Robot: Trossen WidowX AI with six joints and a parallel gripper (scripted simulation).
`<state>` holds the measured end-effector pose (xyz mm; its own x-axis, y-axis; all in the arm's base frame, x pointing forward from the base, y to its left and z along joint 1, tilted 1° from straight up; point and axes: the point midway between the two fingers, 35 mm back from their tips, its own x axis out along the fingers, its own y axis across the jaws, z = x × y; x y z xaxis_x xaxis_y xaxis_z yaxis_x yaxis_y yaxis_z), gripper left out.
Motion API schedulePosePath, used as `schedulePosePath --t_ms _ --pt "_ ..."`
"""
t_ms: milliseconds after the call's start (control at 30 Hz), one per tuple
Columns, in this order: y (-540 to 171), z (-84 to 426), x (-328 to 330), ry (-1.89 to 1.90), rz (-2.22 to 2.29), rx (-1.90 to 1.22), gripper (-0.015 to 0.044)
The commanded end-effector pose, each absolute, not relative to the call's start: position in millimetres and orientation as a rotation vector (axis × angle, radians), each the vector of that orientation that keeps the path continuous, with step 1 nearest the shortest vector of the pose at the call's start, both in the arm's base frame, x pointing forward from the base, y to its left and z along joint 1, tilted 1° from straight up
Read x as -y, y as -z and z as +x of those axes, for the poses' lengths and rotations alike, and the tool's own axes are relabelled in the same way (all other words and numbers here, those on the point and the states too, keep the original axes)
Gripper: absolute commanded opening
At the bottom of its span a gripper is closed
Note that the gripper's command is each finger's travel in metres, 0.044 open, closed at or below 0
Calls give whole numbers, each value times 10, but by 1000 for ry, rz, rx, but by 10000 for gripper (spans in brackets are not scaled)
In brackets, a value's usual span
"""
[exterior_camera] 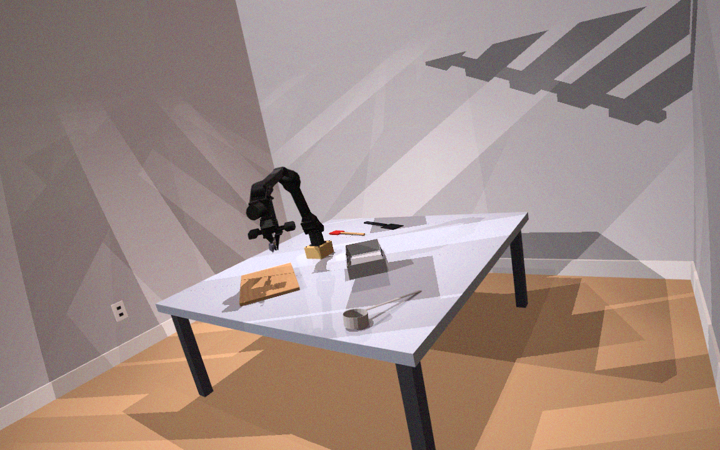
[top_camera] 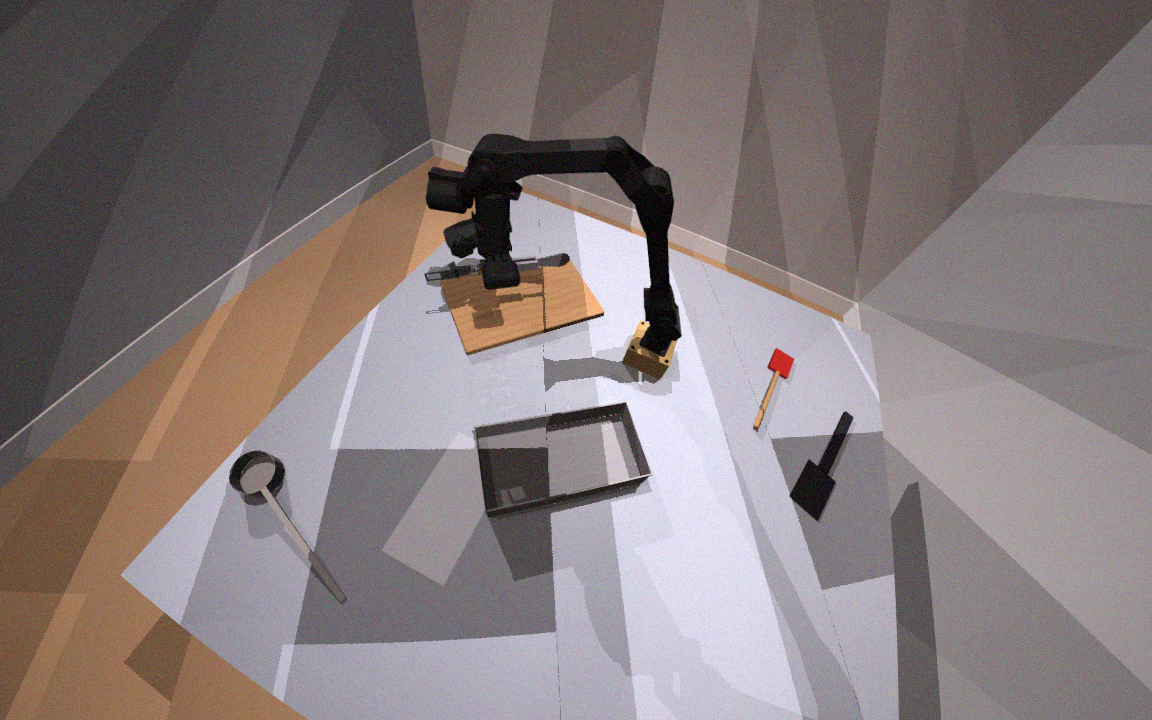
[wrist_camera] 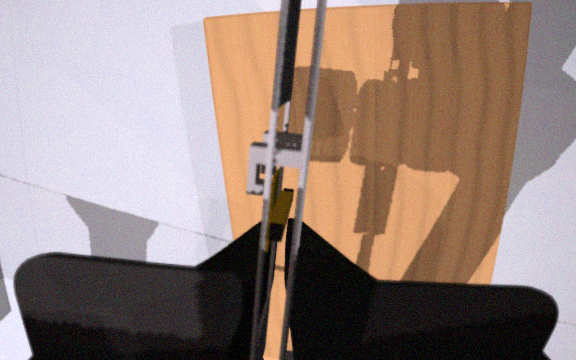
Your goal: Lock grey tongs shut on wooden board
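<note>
My gripper [exterior_camera: 274,241] [wrist_camera: 281,229] is shut on the grey tongs [top_camera: 455,270] [wrist_camera: 314,75] and holds them in the air above the wooden board [top_camera: 576,300] [exterior_camera: 287,270] [wrist_camera: 235,65]. In the wrist view the two long arms of the tongs run side by side with a narrow gap. A pale bracket [wrist_camera: 288,157] and a yellow piece [wrist_camera: 282,205] show by them, just beyond the fingertips. In the top view the tongs stretch out to both sides of my hand, which hides the fingertips. Whether the lock has caught cannot be seen. The roasting tin [top_camera: 638,441] [exterior_camera: 367,270] holds no tongs.
A round pan [top_camera: 233,484] [exterior_camera: 355,320] with a long handle stands on the table's far side from the arm base [top_camera: 648,359] [exterior_camera: 318,251]. A red-headed spatula [top_camera: 780,362] [exterior_camera: 336,232] and a black turner [top_camera: 813,488] [exterior_camera: 392,226] lie beyond the base.
</note>
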<state>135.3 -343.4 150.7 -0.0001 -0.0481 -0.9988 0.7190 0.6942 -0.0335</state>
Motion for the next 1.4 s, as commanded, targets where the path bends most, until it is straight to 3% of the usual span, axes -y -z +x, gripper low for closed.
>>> schedulePosePath --t_ms 0,700,1367 --pt "-1523 1294 3440 769 697 -1414 -150" --pt "-1524 942 3491 1376 1319 -1063 -150" --pt "-1523 610 3505 1891 1857 -509 -150"
